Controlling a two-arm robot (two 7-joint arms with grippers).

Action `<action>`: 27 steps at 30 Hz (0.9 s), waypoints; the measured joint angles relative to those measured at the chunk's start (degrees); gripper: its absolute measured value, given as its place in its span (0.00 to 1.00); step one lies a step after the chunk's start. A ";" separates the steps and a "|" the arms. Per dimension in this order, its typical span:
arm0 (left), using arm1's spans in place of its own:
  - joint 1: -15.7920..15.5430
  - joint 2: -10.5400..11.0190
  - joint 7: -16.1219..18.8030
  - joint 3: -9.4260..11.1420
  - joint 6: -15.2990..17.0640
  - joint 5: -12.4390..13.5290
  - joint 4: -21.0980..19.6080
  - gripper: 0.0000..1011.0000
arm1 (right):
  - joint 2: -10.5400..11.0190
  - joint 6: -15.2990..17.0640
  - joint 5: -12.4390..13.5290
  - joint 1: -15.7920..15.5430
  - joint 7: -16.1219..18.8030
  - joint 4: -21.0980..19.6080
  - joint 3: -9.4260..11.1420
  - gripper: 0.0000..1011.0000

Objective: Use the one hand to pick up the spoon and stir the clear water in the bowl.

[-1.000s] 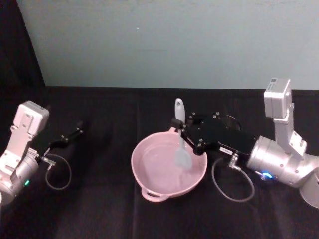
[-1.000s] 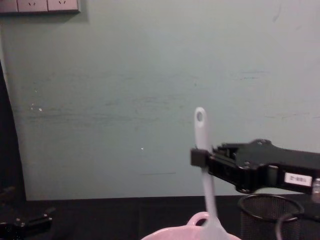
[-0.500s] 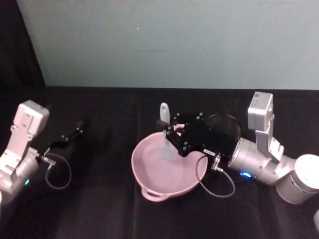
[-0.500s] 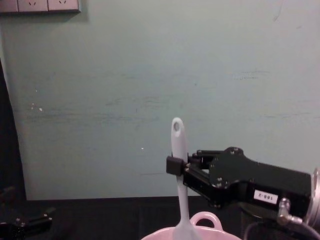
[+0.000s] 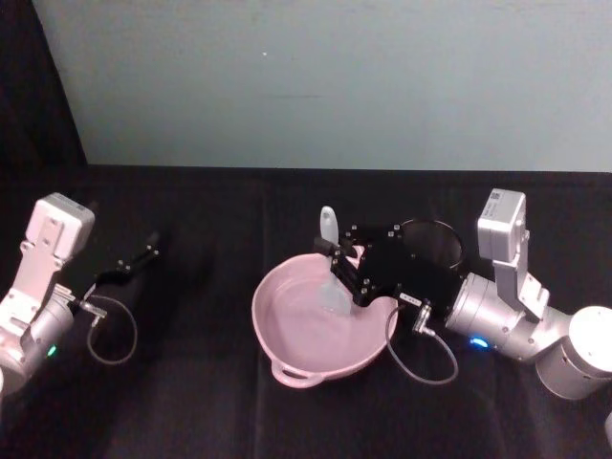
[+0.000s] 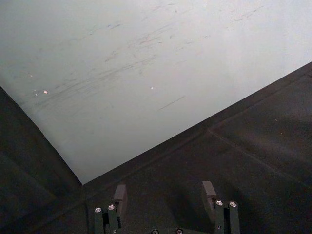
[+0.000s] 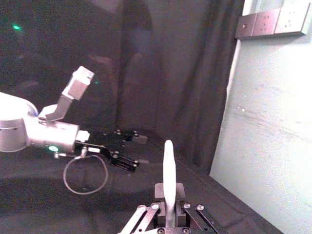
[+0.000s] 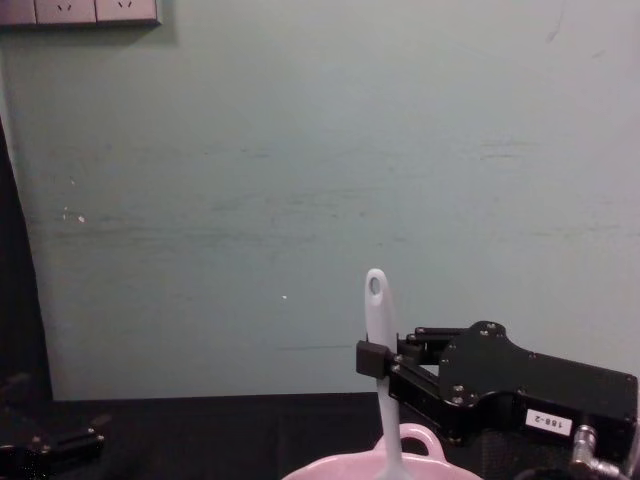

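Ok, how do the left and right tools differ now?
The black boxy right tool is shut on the long white plastic spoon; the slim black left tool is open and empty. The right tool reaches over the pale pink round bowl, spoon head inside it; the left tool sits far left above the black cloth. Both are black.

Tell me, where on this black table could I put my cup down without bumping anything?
The table is bare between the left gripper and the bowl, and along the wall behind them. Right of the bowl is crowded: the right gripper holds the spoon in it, beside a mesh cup and a cable.
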 joint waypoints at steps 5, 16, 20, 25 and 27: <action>0.00 0.00 0.00 0.00 0.00 0.00 0.00 0.99 | 0.22 0.49 0.70 -1.20 0.79 -2.28 -0.18 0.12; 0.00 0.00 0.00 0.00 0.00 0.00 0.00 0.99 | -3.86 -0.36 2.33 1.80 3.81 2.94 -2.43 0.12; 0.00 0.00 0.00 0.00 0.00 0.00 0.00 0.99 | -5.71 -1.84 2.27 3.95 4.14 6.77 -2.63 0.12; 0.00 0.00 0.00 0.00 0.00 0.00 0.00 0.99 | -7.42 -4.21 1.17 6.35 3.13 11.04 -1.98 0.12; 0.00 0.00 0.00 0.00 0.00 0.00 0.00 0.99 | -7.63 -4.69 0.69 6.95 2.17 12.17 -1.24 0.12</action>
